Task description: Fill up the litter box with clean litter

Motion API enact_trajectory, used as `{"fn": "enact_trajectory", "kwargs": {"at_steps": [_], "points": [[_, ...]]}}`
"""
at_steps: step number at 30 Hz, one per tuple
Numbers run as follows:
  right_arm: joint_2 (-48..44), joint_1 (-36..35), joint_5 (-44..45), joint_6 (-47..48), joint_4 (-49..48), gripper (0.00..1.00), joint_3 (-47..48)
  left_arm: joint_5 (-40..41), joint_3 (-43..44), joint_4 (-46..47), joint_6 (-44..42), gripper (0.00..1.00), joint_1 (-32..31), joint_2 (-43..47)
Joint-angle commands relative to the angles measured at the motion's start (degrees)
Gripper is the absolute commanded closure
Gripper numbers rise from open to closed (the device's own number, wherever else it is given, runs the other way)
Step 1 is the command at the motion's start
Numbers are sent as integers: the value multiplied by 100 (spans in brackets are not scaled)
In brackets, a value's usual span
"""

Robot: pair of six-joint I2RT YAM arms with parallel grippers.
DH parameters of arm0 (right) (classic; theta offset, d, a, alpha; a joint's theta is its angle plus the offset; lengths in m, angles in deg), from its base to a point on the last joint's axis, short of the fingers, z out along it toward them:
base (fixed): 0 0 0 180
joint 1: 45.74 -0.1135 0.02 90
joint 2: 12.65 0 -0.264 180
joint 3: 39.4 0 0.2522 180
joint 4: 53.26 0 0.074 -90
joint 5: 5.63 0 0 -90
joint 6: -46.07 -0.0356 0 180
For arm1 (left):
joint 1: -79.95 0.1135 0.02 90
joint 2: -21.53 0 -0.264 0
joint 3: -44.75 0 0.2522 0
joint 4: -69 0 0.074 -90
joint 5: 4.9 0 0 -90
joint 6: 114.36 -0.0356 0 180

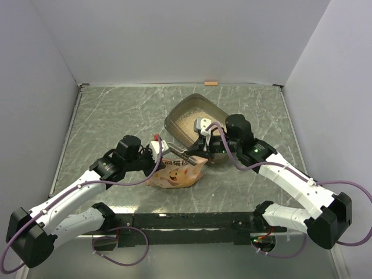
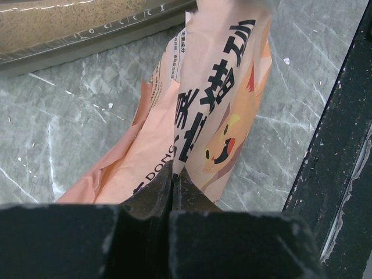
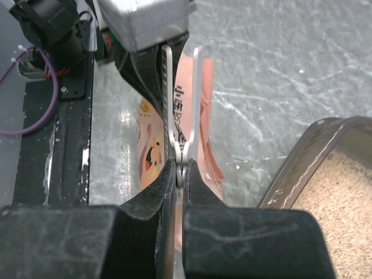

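The litter box [image 1: 174,118], a dark translucent tray, stands right of centre and holds pale beige litter [image 1: 189,121]. It also shows in the left wrist view [image 2: 87,43] and the right wrist view [image 3: 302,168]. The crinkled orange-pink bag [image 1: 174,173] lies just in front of it, on the table. My left gripper [image 1: 160,146] is shut on the bag's edge [image 2: 192,116]. My right gripper [image 1: 197,146] is shut on the bent wire handle of a metal clip with a long dark bar, above the bag's top edge [image 3: 206,104].
A small tan strip [image 1: 210,83] lies at the table's far edge. A black rail [image 1: 186,220] runs along the near edge, close to the bag. Grey walls close in the left, right and far sides.
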Motion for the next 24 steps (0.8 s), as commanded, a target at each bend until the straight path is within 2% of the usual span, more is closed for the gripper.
{"fn": "enact_trajectory", "kwargs": {"at_steps": [1, 7, 12, 24], "points": [[75, 21, -84, 132, -112, 100, -25, 17, 178, 264, 105, 97, 6, 93], [296, 12, 110, 536, 327, 100, 28, 35, 195, 246, 123, 96, 6, 120], [524, 3, 286, 1037, 1267, 100, 370, 44, 222, 228, 167, 96, 6, 58], [954, -418, 1015, 1794, 2560, 100, 889, 149, 406, 88, 290, 97, 6, -162]]}}
